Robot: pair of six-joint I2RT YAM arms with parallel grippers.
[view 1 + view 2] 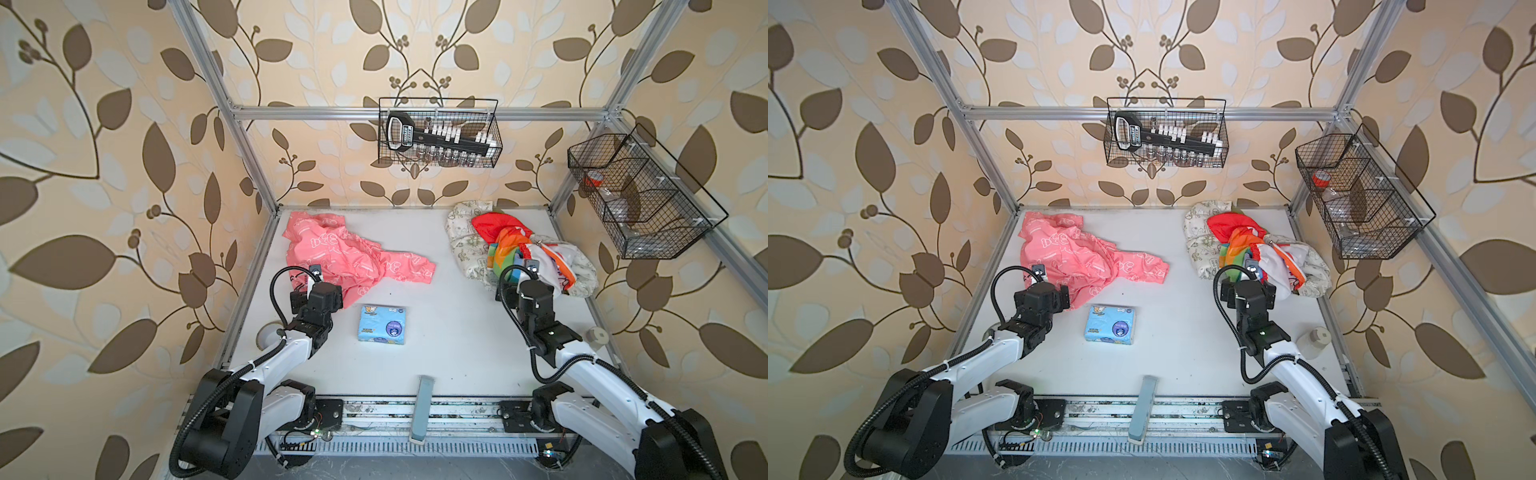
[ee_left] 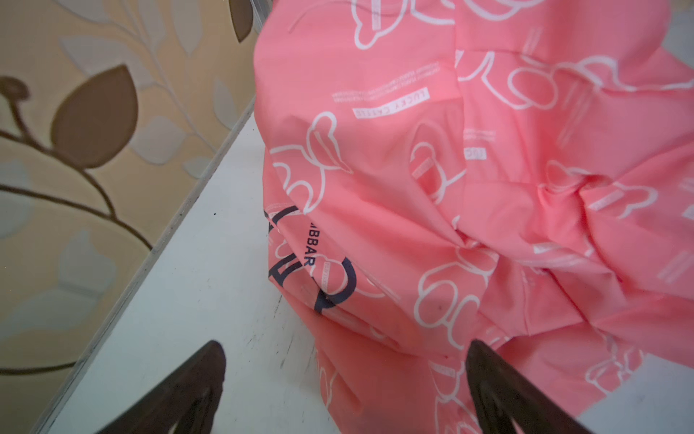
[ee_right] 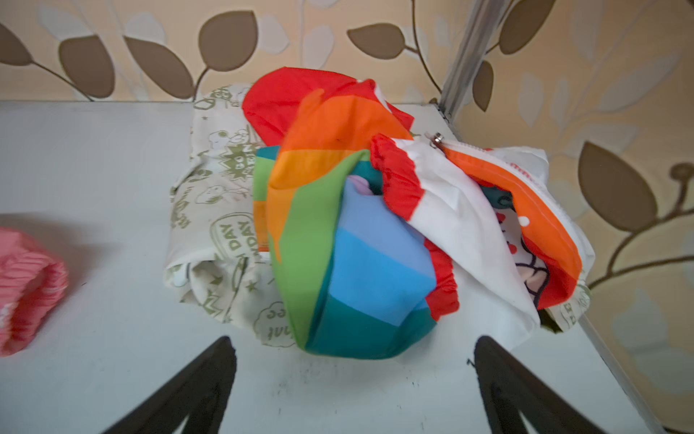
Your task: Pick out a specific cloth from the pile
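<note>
The cloth, coral pink with white outline bears and bones, lies crumpled at the table's back left, apart from the pile. In the left wrist view the cloth fills most of the picture. My left gripper hangs open over its near edge, one finger above bare table and one above the fabric, gripping nothing. The pile sits at the back right: cream printed fabric, red and rainbow cloth, white cloth with orange trim. My right gripper stands open just short of the pile, with bare table between its fingers.
A light blue packet lies mid-table between the arms. A small pale jar stands by the right edge and a tape roll by the left. Wire baskets hang on the back wall and the right frame. A grey bar crosses the front edge.
</note>
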